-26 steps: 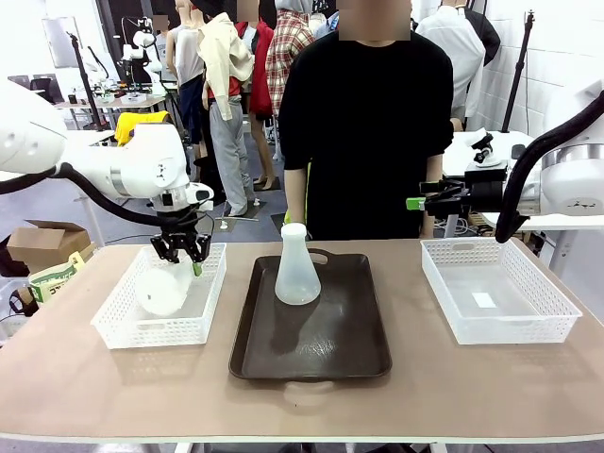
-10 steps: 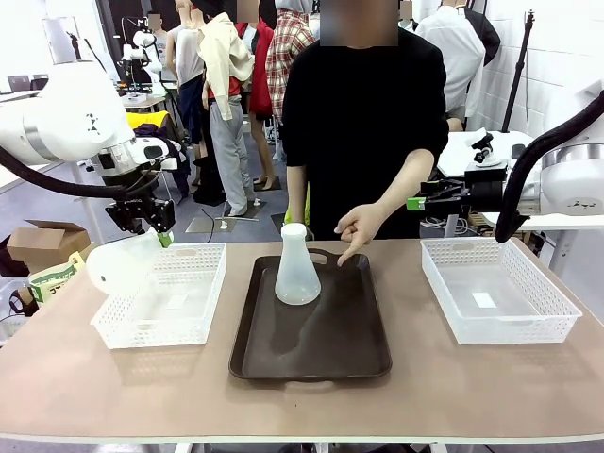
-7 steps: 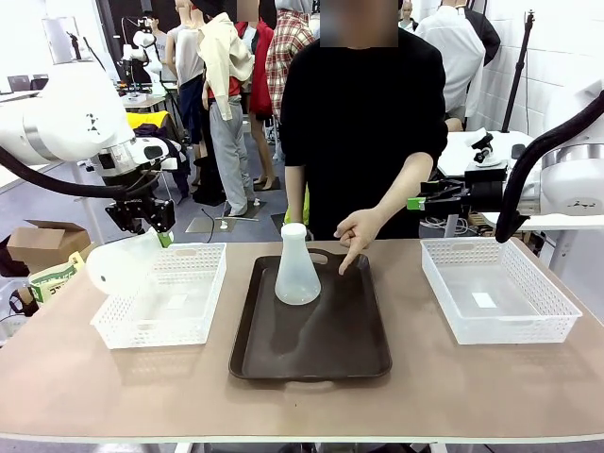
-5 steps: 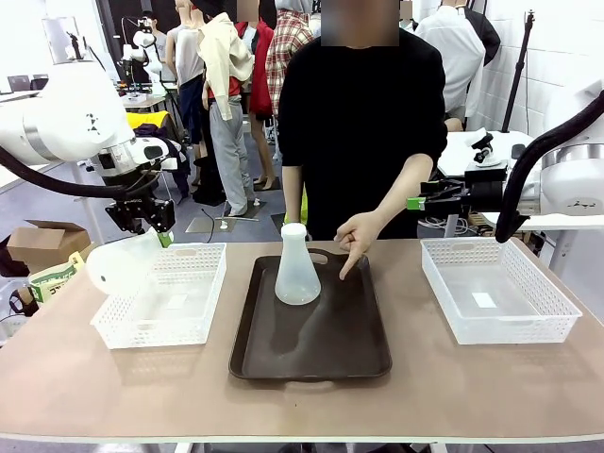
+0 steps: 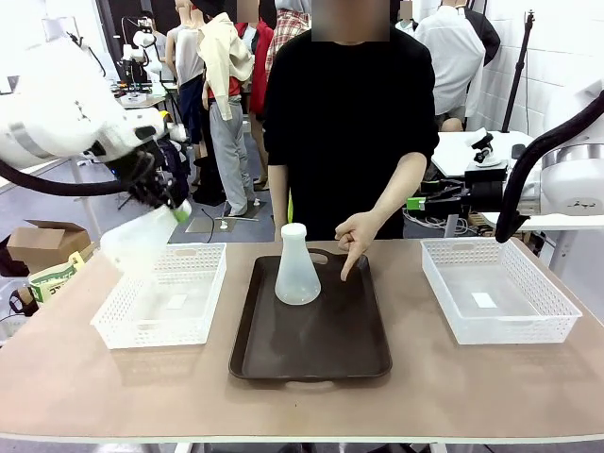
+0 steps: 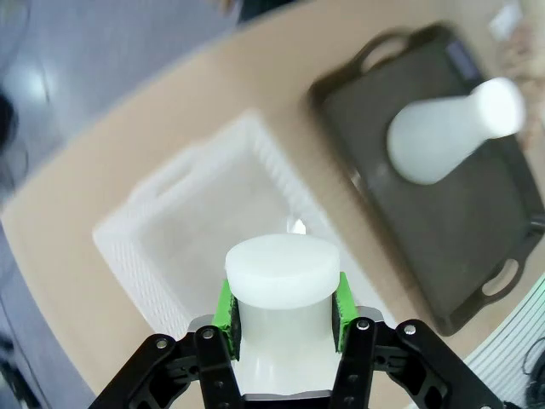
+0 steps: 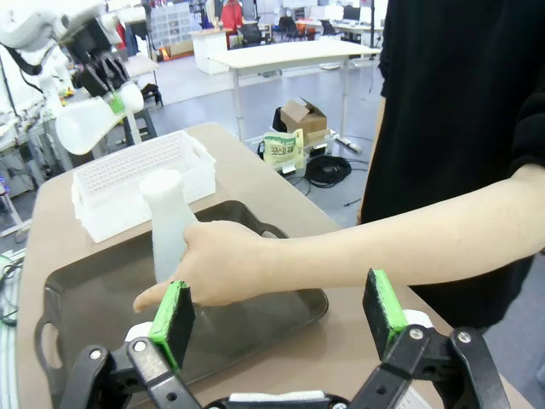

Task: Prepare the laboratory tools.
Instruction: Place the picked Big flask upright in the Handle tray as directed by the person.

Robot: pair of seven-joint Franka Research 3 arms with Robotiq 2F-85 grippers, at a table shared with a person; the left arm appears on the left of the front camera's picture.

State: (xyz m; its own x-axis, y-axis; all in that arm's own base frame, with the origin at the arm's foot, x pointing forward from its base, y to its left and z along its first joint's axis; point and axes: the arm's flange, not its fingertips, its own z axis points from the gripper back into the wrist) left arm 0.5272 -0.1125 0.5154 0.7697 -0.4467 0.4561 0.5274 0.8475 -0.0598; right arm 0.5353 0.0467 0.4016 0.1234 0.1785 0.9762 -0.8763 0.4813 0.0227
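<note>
On the bench (image 5: 94, 396), nearest the camera in the front view, lies the dark brown tray (image 5: 311, 349) at the middle; one flask (image 5: 297, 269) stands upright on its far half; a white mesh basket (image 5: 160, 297) sits just left of the tray and a second basket (image 5: 495, 288) well to its right. Above the left basket's far-left corner the left pincer (image 5: 170, 200) holds the second flask (image 5: 140, 241) in the air, tilted, its wide base down and toward the camera. The left wrist view shows what the front view hides: both green pads (image 6: 225, 308) press on the neck of that flask (image 6: 281, 273), the rim pointing at the lens, with the left basket (image 6: 170, 247) beneath and the tray (image 6: 477, 247) beyond, all blurred. Farther off a person's hand (image 5: 354, 236) hangs over the tray's far right corner, forefinger pointing down, apart from the standing flask. At the right edge of the front view the right pincer (image 5: 420, 202) points left above the bench; its own wrist view shows its jaws wide with nothing between them, the person's forearm crossing ahead of the fingertips (image 7: 174, 319).
</note>
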